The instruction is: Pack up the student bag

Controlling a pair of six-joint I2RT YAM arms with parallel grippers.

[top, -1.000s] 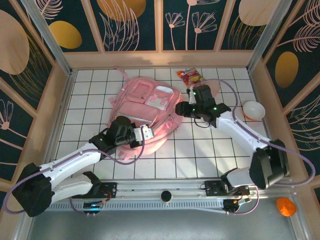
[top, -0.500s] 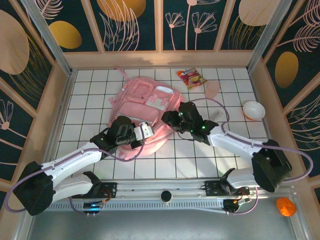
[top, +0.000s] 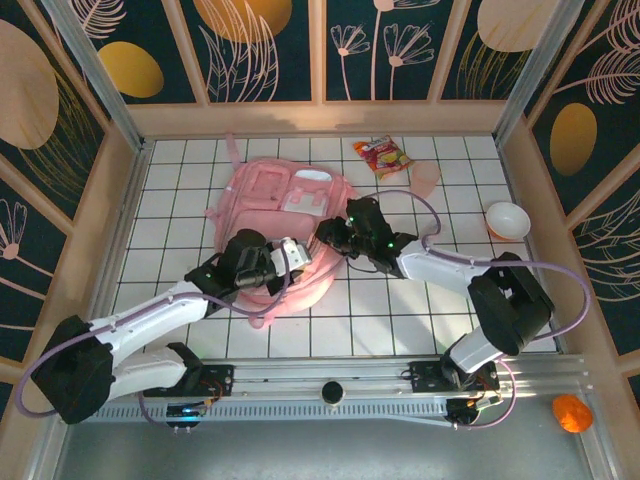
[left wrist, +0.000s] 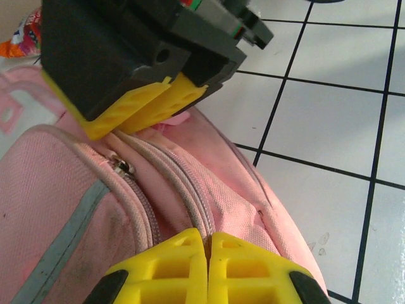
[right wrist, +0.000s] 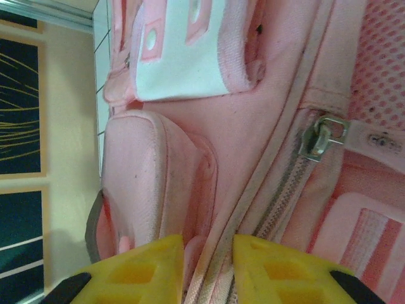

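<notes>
The student bag lies just left of centre in the top view, with both my grippers at its lower right edge. My left gripper is pressed together at the zip seam; I cannot tell if it pinches cloth. My right gripper straddles the zip track, narrowly spread. I should bite fabric squarely, clear of the zip pull, then part my hands gently.

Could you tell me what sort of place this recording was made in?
Probably an enclosed robot test cell rather than a real room: a white gridded table, boxed in by wood-framed plant-patterned panels, with a metal rail holding the arm bases at its near edge.
</notes>
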